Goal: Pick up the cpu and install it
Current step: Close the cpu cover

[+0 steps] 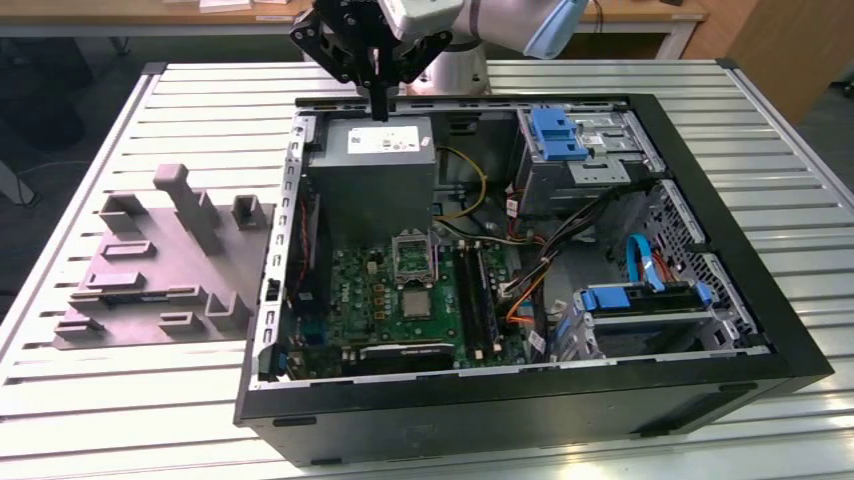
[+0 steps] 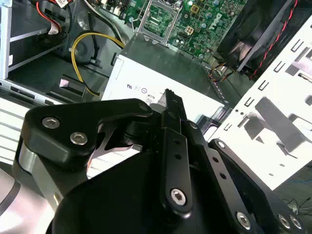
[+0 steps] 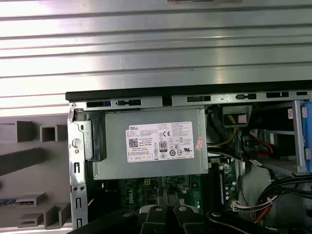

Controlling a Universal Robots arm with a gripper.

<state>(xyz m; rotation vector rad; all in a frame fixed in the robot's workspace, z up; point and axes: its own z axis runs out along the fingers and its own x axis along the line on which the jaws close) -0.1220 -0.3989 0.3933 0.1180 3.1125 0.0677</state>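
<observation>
Judges pick-up and placing both done. Counts one case (image 1: 721, 215), open; one supply (image 1: 380, 160); one gripper (image 1: 383, 108), fingers together and apparently empty, hovering at supply's 12 o'clock; one socket (image 1: 412, 255), filled; one cpu (image 1: 418, 303), seemingly seated in socket.
</observation>
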